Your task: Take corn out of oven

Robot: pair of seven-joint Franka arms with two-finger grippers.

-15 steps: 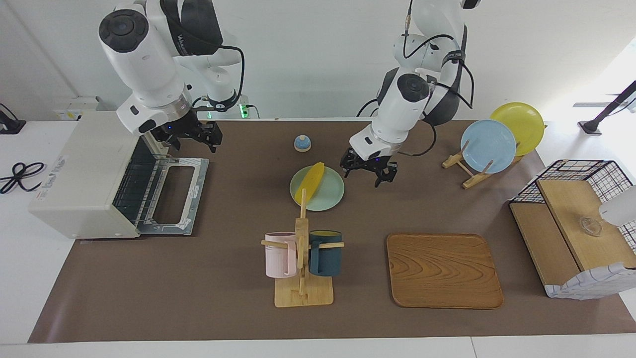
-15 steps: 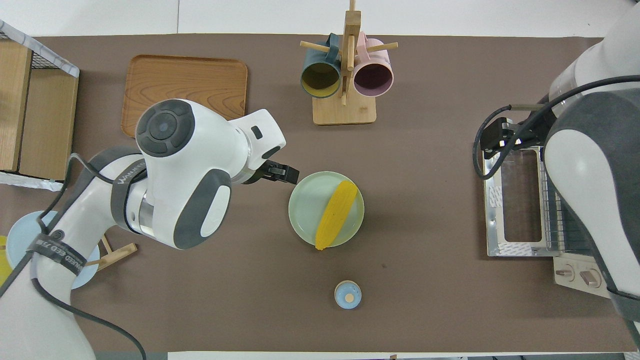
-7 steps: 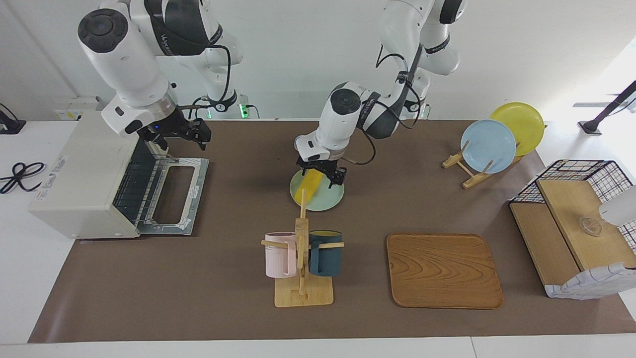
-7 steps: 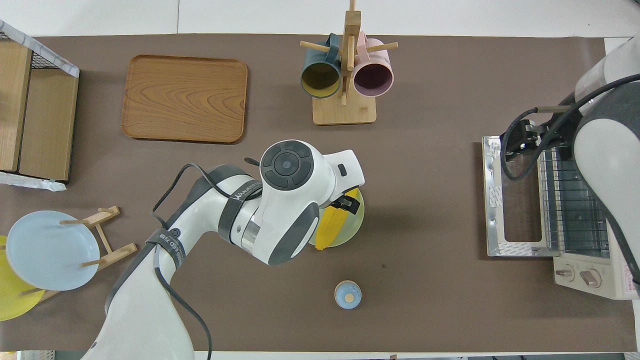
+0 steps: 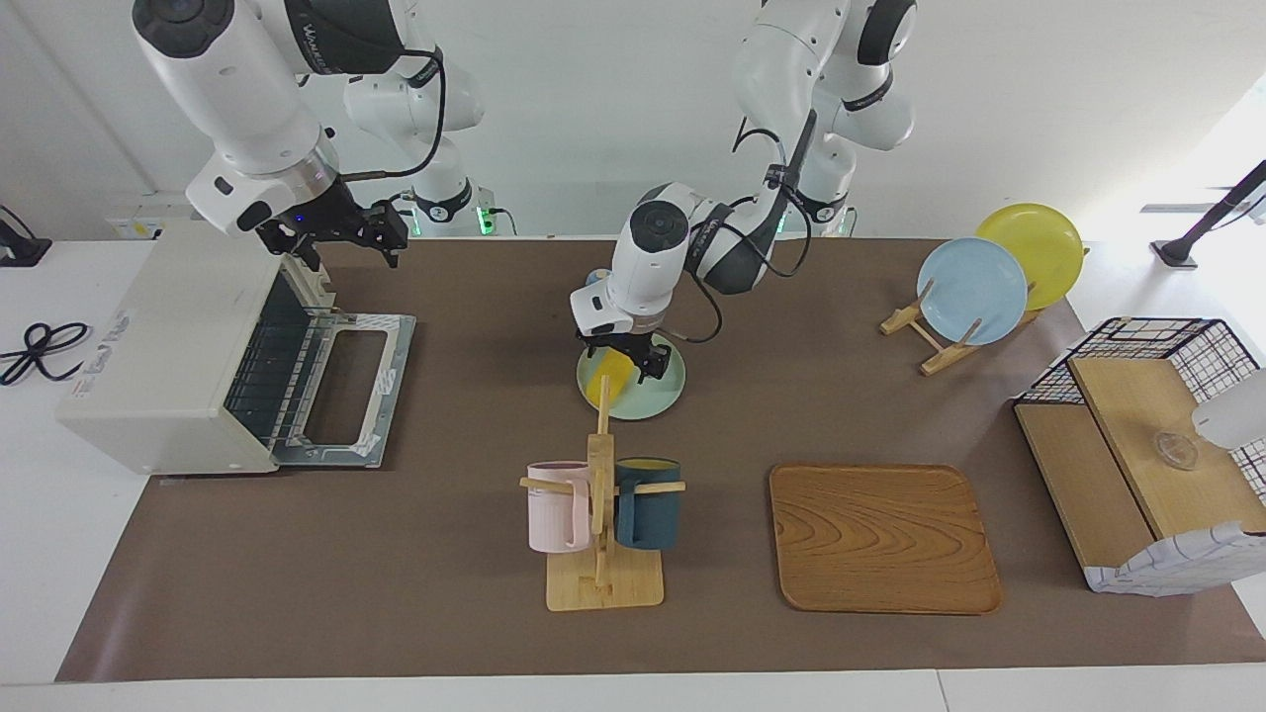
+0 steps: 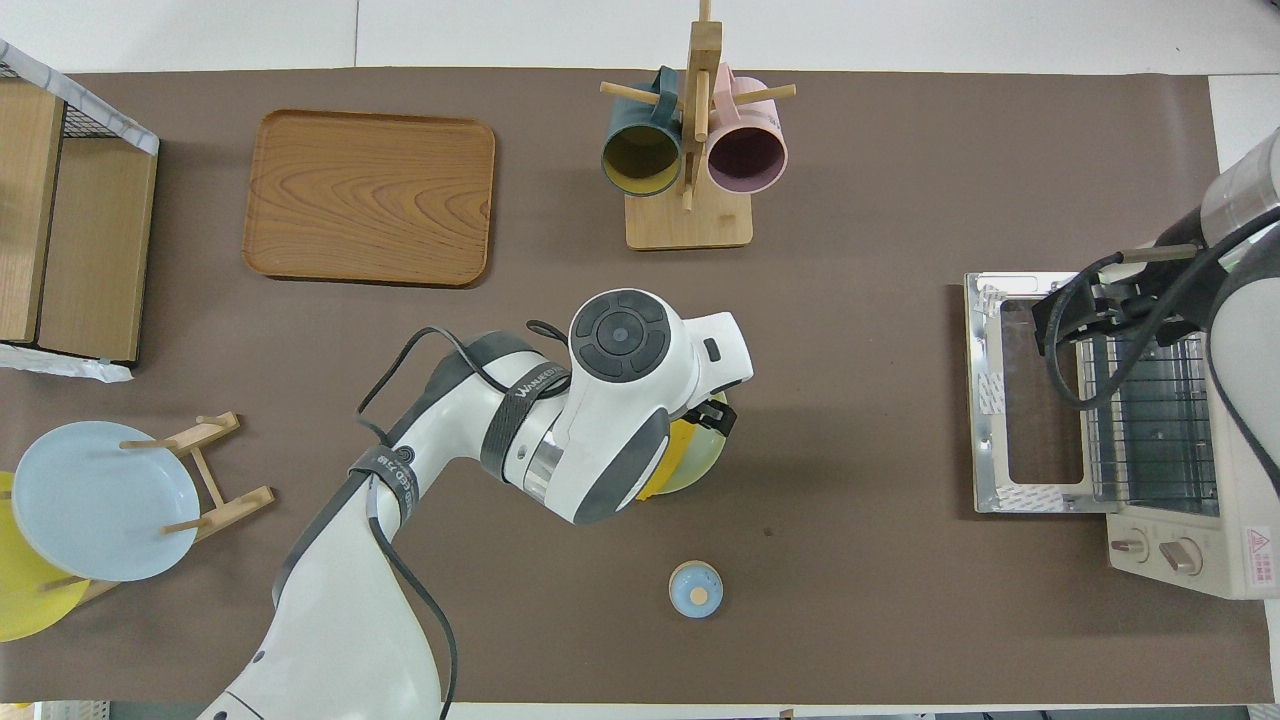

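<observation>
The left claw (image 5: pixel 623 360) reaches down over the corn (image 5: pixel 609 382), which lies on a pale green plate (image 5: pixel 661 396) at mid-table (image 5: pixel 445 554), out of the oven (image 5: pixel 168 346); its fingers are apart. The right claw (image 5: pixel 336 232) hangs spread apart above the oven's lowered door (image 5: pixel 346 391).

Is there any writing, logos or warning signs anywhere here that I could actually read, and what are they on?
Black band on the left arm: white brand lettering, too small to read surely.
Band on the right arm: white lettering, unreadable.
Boxy off-white toaster oven: red-and-white warning sticker with a triangle sign, text too small.
Oven top: a label, blurred.
Nothing else carries text.
</observation>
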